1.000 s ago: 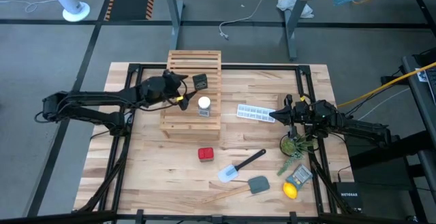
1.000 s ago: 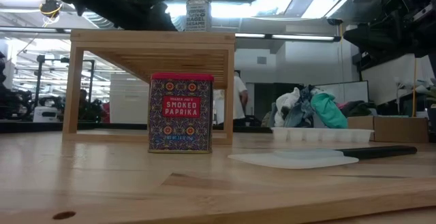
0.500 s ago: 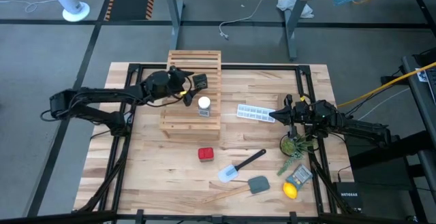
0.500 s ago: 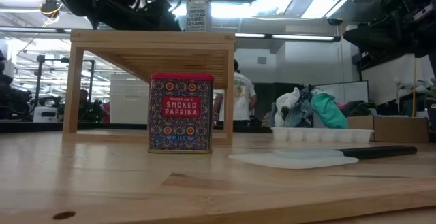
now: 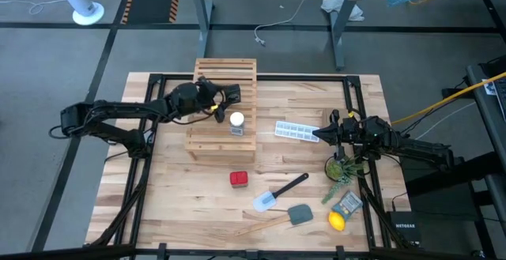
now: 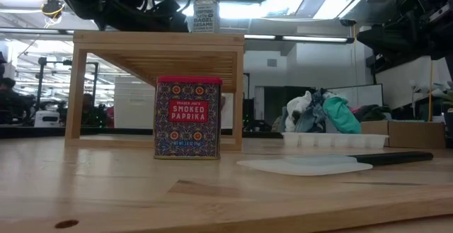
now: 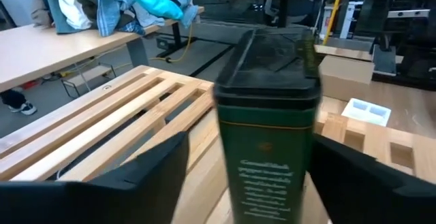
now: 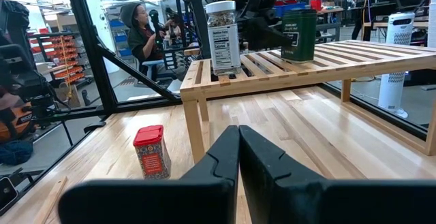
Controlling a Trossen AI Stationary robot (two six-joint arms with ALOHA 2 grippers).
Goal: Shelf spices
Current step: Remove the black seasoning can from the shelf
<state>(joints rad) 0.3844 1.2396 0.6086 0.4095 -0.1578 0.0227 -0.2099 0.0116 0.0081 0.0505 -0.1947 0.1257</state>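
The light wooden slatted shelf (image 5: 223, 110) stands on its legs on the table. On its top stand the clear jar with the white lid (image 5: 236, 122) and the black tin (image 5: 232, 95), both upright. The red paprika tin (image 5: 239, 179) stands on the table in front of the shelf and fills the middle of the low view (image 6: 187, 117). My left gripper (image 5: 220, 98) is open over the shelf top. In the left wrist view its fingers stand on either side of the black tin (image 7: 269, 115). My right gripper (image 5: 320, 133) is shut and waits on the right.
A white ice-cube tray (image 5: 296, 130) lies right of the shelf, beside my right gripper. Toward the near right lie a spatula (image 5: 281, 193), a grey scraper (image 5: 300, 214), a green sprig (image 5: 341, 167), a packet (image 5: 348, 205) and a lemon (image 5: 337, 221). The table's near left is bare wood.
My left gripper has moved over the shelf top toward the table's right edge, closing in on the black tin until its fingers flank it. The tin, the jar and the red tin have stayed where they were.
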